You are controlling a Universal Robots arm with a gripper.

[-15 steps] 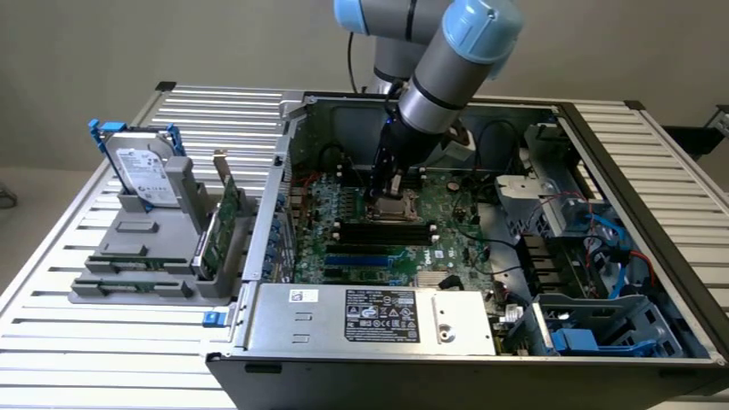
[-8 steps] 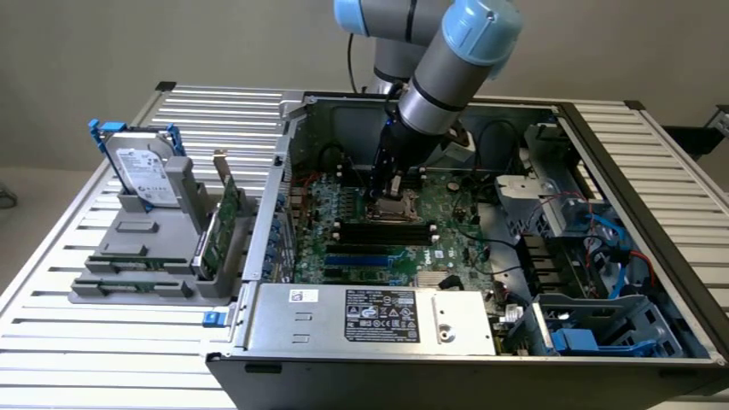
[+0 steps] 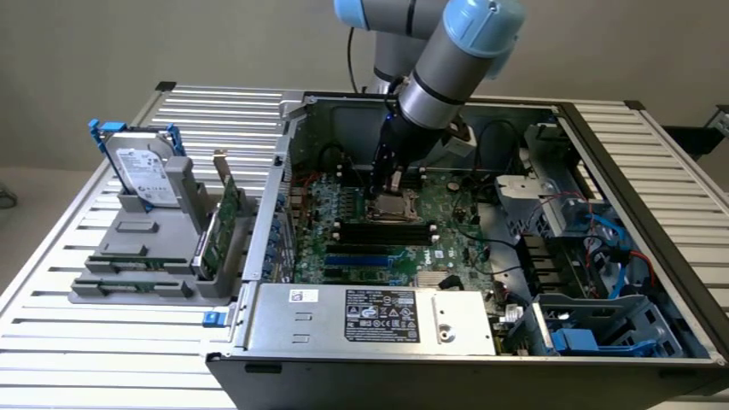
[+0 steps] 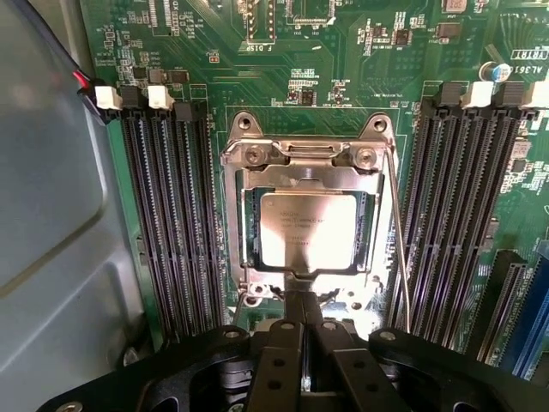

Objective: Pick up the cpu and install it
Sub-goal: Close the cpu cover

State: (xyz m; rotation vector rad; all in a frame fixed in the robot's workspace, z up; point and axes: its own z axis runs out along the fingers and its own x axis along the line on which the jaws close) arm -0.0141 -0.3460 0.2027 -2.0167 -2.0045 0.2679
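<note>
The small flat square cpu (image 4: 309, 232) with the pale silver metal top lies in the socket of the green motherboard (image 4: 343, 69), inside the open dark computer case (image 3: 638, 256) on the slatted metal bench (image 3: 114, 342). A bright steel retention frame (image 4: 300, 159) surrounds it on all four sides. A thin steel wire lever (image 4: 396, 240) runs along one side of the frame. Black memory slots (image 4: 171, 215) flank the socket.

The jaws are pressed together and hold nothing. Their tips sit just beside the frame edge nearest the wrist, apart from the chip's top.

Judged from this, the chip is placed and the work concerns seating and securing.
- Apply force straight down only; sideways load risks the socket contacts.
- Keep the tips on steel parts, not on the silver top.
- Confirm the chip sits level within the frame.

The cpu lies flat, metal top facing up. Being square, it has no marked long axis; its edges run parallel to the frame and the memory slots.
</note>
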